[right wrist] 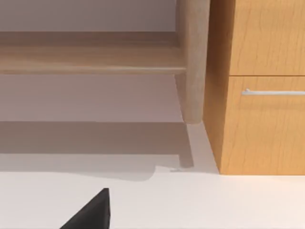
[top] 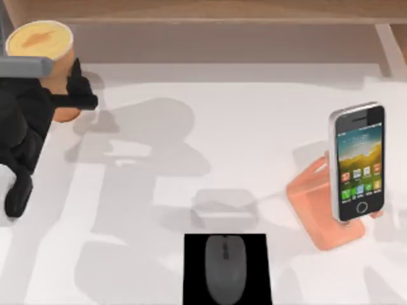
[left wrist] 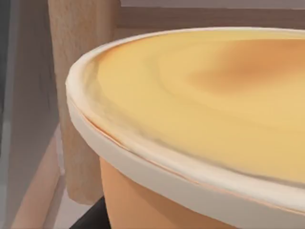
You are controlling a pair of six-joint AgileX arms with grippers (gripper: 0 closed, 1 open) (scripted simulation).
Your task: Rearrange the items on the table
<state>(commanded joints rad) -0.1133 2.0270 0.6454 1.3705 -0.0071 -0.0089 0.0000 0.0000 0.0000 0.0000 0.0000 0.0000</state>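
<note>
My left gripper [top: 76, 94] is shut on the orange body of the cup [top: 39, 43] at the table's far left corner. The cup looks raised off the table [top: 191, 127], and its yellow lid [left wrist: 205, 95] sits close in the left wrist view. A silver-edged smartphone [top: 358, 162] leans upright on the salmon-orange stand [top: 318, 203] at the right. The dark grey mouse [top: 224, 267] lies on the black pad [top: 194, 270] at the front middle. A black part of my right gripper [right wrist: 91, 213] shows over the white tabletop.
The pale wooden frame [top: 203, 13] runs along the far edge. A wooden table leg [right wrist: 193, 62] and a wooden cabinet with a drawer handle [right wrist: 271, 92] stand beyond the table. White tabletop stretches between the cup and the phone stand.
</note>
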